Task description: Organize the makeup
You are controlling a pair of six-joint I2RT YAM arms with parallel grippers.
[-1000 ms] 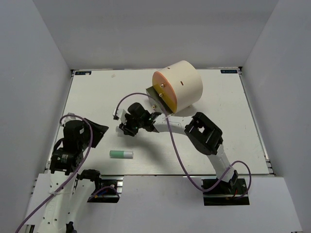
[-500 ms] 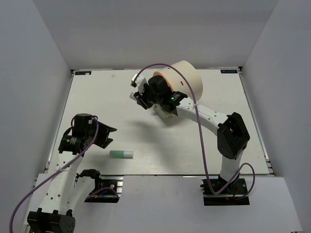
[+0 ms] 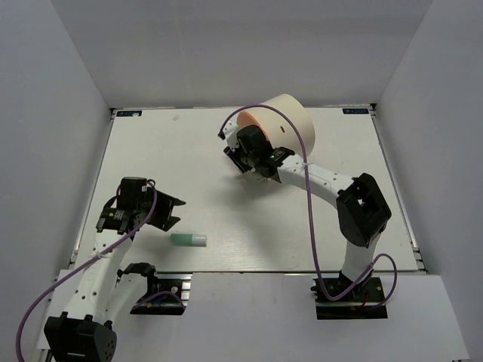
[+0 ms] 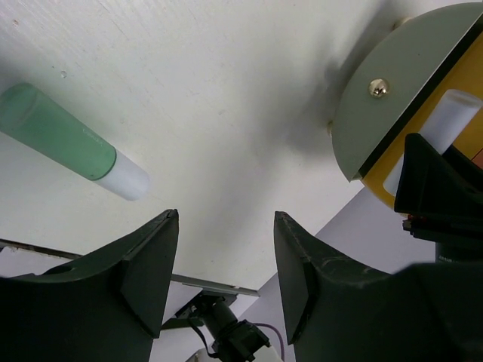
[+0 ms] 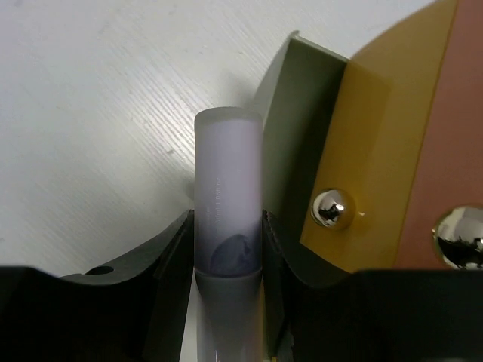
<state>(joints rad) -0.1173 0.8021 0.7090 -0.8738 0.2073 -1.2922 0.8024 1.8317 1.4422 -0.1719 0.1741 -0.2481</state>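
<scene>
Overhead, the cream drum (image 3: 290,124) lies on the table (image 3: 151,151), its contents unseen; the right claw (image 3: 240,157) is at its orange face, the mint tube (image 3: 188,240) well apart from the drum, near the left claw (image 3: 167,213). Left wrist: fingers (image 4: 151,264) apart, empty. Right wrist: claw clamped on the lavender tube (image 5: 226,173), just beside the drum.

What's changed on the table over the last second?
The right gripper, shut on the lavender tube, swung from mid-table to the front of the drum. The left gripper, open, edged toward the mint tube. The mint tube and drum stayed put.
</scene>
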